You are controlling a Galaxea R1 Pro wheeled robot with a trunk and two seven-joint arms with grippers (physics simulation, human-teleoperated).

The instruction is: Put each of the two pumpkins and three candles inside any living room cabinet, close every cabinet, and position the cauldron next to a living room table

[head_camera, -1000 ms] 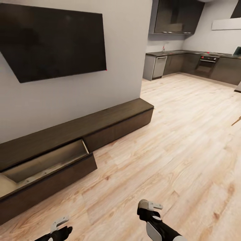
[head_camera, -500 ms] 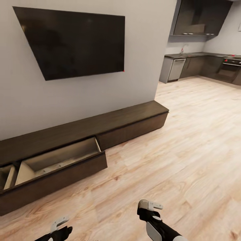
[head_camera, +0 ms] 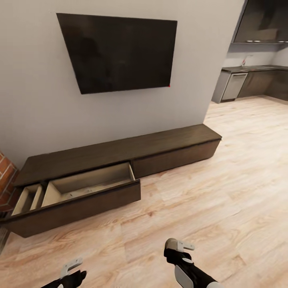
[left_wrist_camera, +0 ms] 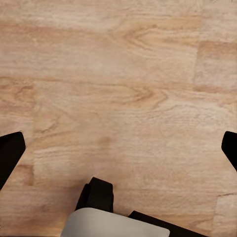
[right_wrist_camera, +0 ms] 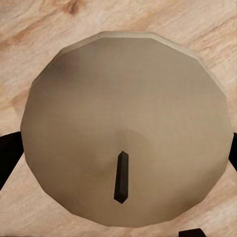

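Right hand [head_camera: 179,245] grips a candle [right_wrist_camera: 126,131] over the floor, short of the cabinet [head_camera: 120,160]; left hand [left_wrist_camera: 118,148] gapes empty. Its drawer [head_camera: 76,192] stands open: stowing and closing remain

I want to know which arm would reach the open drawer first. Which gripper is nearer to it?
Left. The left gripper sits low, just below the open drawer of the cabinet. The right gripper, holding a candle, is further to the drawer's right.
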